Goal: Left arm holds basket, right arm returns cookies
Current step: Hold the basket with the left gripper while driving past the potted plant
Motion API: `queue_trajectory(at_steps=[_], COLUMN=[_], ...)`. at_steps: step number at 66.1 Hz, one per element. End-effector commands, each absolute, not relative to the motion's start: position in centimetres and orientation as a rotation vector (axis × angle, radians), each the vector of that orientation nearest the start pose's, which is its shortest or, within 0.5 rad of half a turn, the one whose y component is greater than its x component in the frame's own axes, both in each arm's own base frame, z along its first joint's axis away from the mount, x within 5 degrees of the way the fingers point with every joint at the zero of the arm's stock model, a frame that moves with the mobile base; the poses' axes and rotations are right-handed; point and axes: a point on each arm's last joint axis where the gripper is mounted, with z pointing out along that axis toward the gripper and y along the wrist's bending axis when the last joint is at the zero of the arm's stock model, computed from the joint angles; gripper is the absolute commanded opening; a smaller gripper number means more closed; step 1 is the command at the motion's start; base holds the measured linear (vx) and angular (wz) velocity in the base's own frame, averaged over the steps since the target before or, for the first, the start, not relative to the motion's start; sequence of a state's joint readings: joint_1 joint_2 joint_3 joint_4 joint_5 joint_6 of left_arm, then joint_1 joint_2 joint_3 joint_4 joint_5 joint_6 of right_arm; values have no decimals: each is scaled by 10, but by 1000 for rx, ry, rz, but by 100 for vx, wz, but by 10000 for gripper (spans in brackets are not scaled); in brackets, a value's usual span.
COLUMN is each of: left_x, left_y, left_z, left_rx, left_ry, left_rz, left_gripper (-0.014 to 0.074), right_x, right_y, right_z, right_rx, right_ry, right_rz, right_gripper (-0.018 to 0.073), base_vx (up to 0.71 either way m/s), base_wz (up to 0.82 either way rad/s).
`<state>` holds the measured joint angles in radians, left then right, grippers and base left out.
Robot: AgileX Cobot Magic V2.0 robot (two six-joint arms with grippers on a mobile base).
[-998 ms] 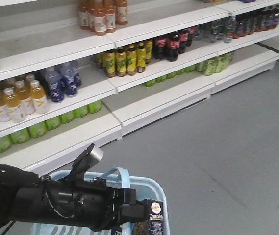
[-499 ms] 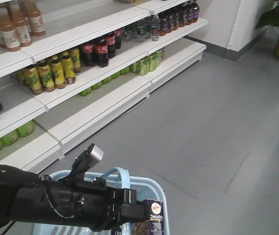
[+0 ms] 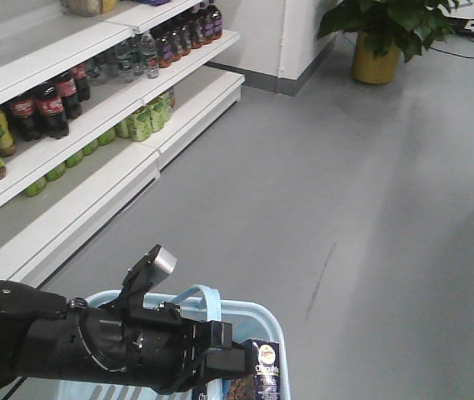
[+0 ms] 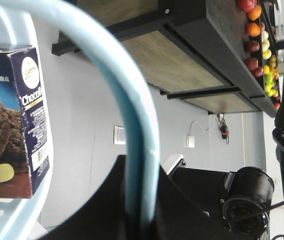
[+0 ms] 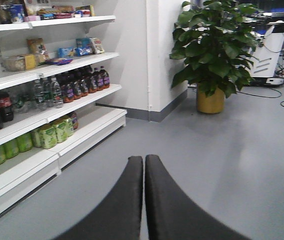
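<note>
The basket (image 3: 257, 310), light blue and slotted, hung low before me over the grey floor (image 3: 370, 208). I judged it was kept level there so its open top stayed reachable from my right side. My left arm (image 3: 70, 350) lay across its near edge. The left gripper (image 4: 141, 172) was pinched on the curved handle (image 4: 132, 110), one finger on each side, and bore the whole load. The Choco cookies carton (image 3: 266, 371) stood upright inside, against the basket's right wall with its logo facing out, so the return to the shelf was not yet begun. My right gripper (image 5: 144, 167) was away from the basket, its fingers pressed together on nothing. It pointed out over the floor toward the white wall's corner and the potted plant. It would need to spread before taking the carton.
</note>
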<state>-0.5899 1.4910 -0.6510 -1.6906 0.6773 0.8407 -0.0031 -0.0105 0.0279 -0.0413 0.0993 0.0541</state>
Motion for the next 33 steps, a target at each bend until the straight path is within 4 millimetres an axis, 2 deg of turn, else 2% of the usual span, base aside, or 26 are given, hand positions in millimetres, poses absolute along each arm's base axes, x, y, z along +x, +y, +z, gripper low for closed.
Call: queue_trajectory(at_steps=[1, 33], left_x=[193, 193], left_y=[-203, -203], left_z=[234, 234], left_rx=[44, 44], left_ry=[2418, 2418], left_rz=[-1607, -1607], left_gripper=[-6, -6], right_x=[56, 56], right_y=[-1, -1], right_z=[203, 203], right_rx=[8, 8], right_ry=[1509, 1509], right_rz=[-6, -6], right_gripper=[-8, -8], base_vx=[13, 14], base_wz=[-45, -31])
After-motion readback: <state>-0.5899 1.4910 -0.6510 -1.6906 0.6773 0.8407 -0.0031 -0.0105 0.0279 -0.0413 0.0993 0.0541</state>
